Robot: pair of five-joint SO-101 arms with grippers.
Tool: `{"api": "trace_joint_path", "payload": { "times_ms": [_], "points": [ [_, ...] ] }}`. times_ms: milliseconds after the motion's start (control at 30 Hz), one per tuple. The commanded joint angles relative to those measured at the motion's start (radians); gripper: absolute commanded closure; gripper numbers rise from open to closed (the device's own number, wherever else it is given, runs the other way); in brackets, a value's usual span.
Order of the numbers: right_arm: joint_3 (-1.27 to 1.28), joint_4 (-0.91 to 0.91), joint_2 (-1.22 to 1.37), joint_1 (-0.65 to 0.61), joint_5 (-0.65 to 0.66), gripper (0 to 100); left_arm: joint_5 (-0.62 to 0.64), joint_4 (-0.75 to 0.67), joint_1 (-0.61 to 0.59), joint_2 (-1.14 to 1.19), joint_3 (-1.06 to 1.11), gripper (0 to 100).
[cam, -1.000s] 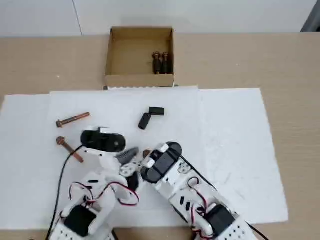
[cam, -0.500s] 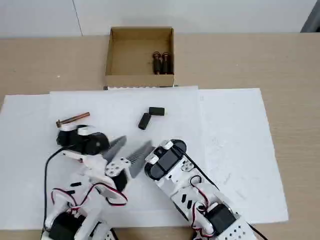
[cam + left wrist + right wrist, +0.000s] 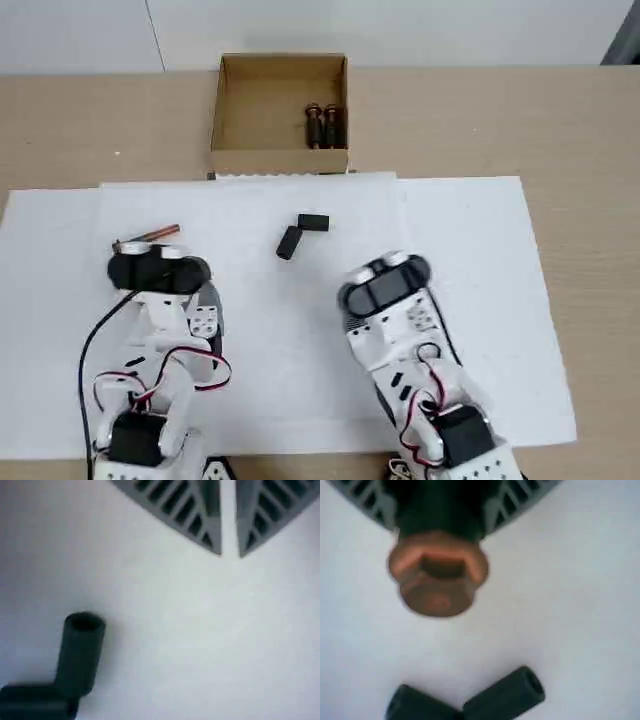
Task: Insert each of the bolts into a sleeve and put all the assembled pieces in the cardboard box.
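Observation:
My right gripper (image 3: 440,510) is shut on a black sleeve with a copper bolt head (image 3: 437,582) sticking out of its end. It hangs over the white paper, short of two loose black sleeves (image 3: 505,695). From above, those sleeves (image 3: 300,232) lie mid-paper, between the left arm (image 3: 160,272) and the right arm (image 3: 385,285). My left gripper (image 3: 230,552) holds nothing; only a narrow slit separates its fingertips, and the sleeves (image 3: 80,650) lie a little ahead of it. A loose bolt (image 3: 147,237) pokes out beyond the left arm. The cardboard box (image 3: 228,110) holds two assembled pieces (image 3: 325,125).
A white paper sheet (image 3: 470,260) covers the near half of the wooden table. The box stands just past the paper's far edge. Red and black cables (image 3: 150,385) trail over both arms near the front edge.
The left gripper opened beside the right one, then drew back to the left and closed empty. The right arm swung to the right with the bolt-and-sleeve piece.

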Motion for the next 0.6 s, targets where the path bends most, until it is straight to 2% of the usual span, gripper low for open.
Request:
{"api": "trace_joint_path", "payload": {
  "times_ms": [0,200,367,567],
  "points": [
    [-0.135,0.058,-0.007,0.013,-0.037,99.5,-0.031,-0.005,-0.034,-0.011,0.033,100],
    [-0.238,0.064,0.104,0.013,-0.035,99.5,-0.04,-0.005,-0.054,-0.012,0.091,99],
    [-0.457,0.004,0.437,0.015,-0.094,99.5,-0.04,-0.005,-0.054,-0.012,0.091,99],
    [-0.798,-0.105,0.903,0.015,-0.103,99.5,-0.043,-0.005,-0.052,-0.012,0.091,99]
  ]
}}
